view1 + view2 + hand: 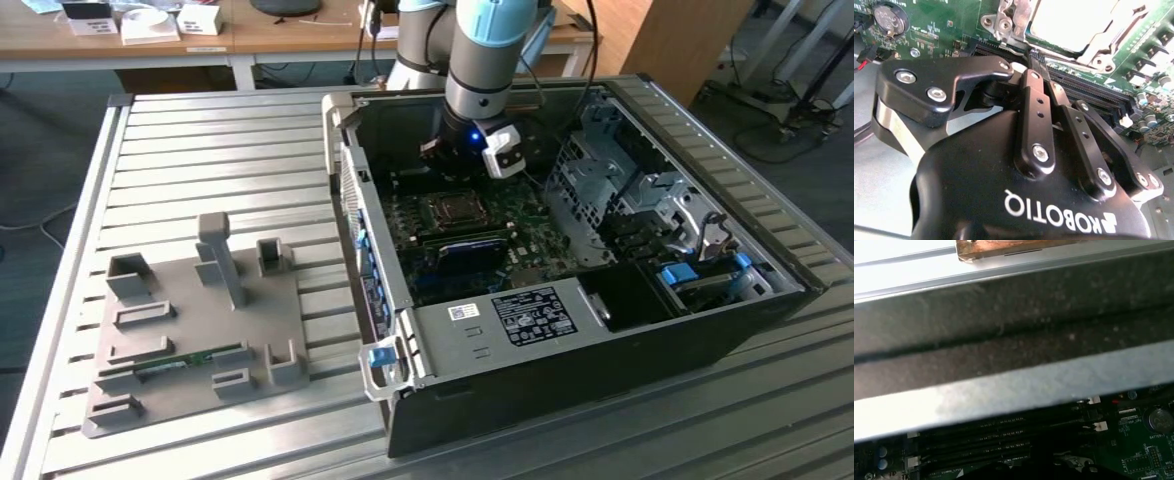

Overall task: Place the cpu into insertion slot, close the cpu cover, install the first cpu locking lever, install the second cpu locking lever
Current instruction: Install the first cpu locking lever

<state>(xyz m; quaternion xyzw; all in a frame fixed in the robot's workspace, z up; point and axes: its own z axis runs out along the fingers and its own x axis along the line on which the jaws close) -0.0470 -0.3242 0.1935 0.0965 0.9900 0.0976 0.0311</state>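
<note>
The tool (pixel 1031 57) hangs just beside the insertion slot (pixel 1079 25).

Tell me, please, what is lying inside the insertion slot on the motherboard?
In the second wrist view, the cpu, pale and flat, sits inside the insertion slot, with the cpu cover framing its edges. The socket contacts beneath the chip are covered, so they cannot be checked.

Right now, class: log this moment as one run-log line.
black gripper: shut, empty | position: beside silvery square insertion slot | pale cpu: seated
</note>
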